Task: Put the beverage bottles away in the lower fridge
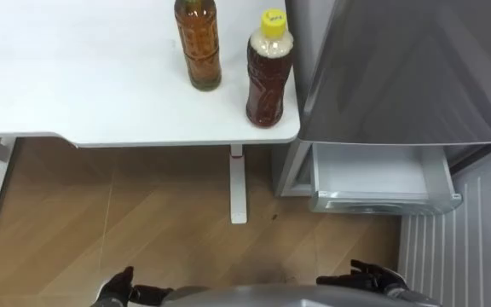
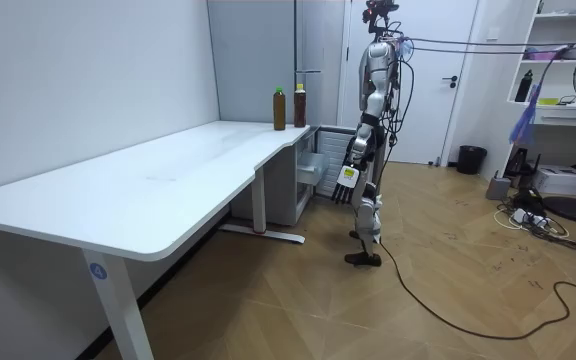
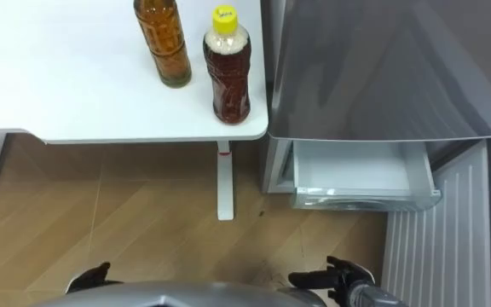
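Two drink bottles stand upright on the white table [image 1: 101, 77] near its right corner. One is an amber bottle [image 1: 198, 43] whose top runs out of the view; the other is a darker bottle with a yellow cap [image 1: 269, 72]. They stand close together without touching. In the room view the bottles [image 2: 288, 107] stand at the table's far end, and I stand just beyond them beside the fridge. Both my hands hang low at the bottom edge: left hand [image 1: 118, 288] and right hand [image 1: 366, 276], each with relaxed fingers and holding nothing, far below the bottles.
The grey fridge [image 1: 399, 68] stands right of the table. Its lower compartment is open, with a white drawer [image 1: 369, 175] pulled out and a ribbed white door panel [image 1: 463, 234] at the lower right. A table leg [image 1: 238, 183] stands on the wooden floor.
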`<state>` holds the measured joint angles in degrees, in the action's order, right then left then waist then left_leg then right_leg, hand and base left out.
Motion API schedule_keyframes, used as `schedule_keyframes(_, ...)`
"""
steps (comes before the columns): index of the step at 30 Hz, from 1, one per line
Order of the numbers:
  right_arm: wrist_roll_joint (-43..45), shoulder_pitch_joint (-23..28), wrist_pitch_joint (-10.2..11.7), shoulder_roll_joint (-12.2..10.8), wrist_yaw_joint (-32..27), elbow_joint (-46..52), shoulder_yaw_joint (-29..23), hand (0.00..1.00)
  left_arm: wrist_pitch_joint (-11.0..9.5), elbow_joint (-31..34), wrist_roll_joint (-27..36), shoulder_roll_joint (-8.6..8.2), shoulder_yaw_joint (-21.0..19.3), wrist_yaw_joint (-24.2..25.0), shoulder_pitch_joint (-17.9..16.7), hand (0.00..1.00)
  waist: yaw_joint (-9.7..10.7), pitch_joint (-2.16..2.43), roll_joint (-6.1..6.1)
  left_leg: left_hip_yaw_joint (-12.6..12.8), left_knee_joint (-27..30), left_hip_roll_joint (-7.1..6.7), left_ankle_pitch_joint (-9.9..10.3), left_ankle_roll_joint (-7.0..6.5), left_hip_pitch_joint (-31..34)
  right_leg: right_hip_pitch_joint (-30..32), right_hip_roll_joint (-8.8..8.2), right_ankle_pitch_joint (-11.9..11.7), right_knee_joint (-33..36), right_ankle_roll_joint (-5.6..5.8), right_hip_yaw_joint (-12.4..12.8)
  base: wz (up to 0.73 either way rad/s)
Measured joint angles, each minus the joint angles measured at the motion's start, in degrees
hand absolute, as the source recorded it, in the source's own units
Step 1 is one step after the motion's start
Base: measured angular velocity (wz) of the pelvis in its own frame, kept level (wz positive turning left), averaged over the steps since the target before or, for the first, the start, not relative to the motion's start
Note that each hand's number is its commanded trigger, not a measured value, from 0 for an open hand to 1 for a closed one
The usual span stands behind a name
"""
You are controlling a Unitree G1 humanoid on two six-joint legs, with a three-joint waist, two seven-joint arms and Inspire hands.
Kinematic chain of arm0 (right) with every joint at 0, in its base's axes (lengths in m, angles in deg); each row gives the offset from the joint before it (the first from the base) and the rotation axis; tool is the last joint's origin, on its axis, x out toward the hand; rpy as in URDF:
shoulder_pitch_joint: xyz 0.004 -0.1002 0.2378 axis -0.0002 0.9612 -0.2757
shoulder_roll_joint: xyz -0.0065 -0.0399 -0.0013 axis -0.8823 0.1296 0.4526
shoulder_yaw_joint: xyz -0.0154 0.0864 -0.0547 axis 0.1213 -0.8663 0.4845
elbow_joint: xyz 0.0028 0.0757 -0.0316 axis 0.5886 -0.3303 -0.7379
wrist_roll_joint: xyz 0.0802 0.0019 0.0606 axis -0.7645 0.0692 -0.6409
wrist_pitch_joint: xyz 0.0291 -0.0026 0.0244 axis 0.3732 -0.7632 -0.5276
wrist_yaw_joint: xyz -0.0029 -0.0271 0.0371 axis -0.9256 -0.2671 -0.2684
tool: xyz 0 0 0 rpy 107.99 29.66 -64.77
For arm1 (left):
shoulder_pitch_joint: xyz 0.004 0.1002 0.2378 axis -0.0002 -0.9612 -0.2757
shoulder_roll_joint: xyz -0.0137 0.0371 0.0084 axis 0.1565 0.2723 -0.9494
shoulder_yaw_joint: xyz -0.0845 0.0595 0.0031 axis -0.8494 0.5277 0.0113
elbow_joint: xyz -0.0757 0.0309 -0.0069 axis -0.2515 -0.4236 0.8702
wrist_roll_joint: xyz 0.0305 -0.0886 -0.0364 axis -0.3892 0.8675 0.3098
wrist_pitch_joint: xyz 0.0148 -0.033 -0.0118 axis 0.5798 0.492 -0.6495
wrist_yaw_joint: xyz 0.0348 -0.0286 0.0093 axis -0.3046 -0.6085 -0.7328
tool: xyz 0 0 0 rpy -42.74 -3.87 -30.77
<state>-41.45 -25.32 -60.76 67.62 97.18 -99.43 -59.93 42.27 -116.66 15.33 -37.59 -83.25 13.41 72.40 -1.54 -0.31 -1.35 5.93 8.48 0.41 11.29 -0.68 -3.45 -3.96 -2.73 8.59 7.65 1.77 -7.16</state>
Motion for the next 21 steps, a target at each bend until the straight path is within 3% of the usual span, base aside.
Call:
schedule_keyframes(9,0.6,0.3,0.0,0.1,-0.7,0.7,0.0,0.0,1.5,0.2,1.0,0.09,-0.3,-0.3,-0.3,0.0,-0.1,0.34,-0.32,-0.1,0.2,-0.12,0.0,-0.01,0.2,0.1,-0.13,0.2,-0.1,0.12,-0.3,0.01)
schedule_keyframes(15,0.5,0.6,0.0,0.1,-1.5,0.6,-0.5,0.0,2.0,0.1,2.9,-0.14,-0.7,-3.2,-0.5,0.0,-0.1,0.37,-0.29,-0.6,0.2,-0.14,0.0,-0.01,0.2,0.1,-0.15,0.3,-0.1,0.1,-0.6,0.03)
schedule_keyframes(21,0.4,0.7,0.0,0.1,-2.6,0.5,-0.7,0.0,1.9,0.2,11.6,-0.73,-4.0,-8.1,-0.6,0.0,-0.2,0.27,-0.12,-1.0,0.2,-0.18,0.0,-0.02,-0.3,-0.1,-0.19,0.3,-0.1,0.1,-0.7,0.01)
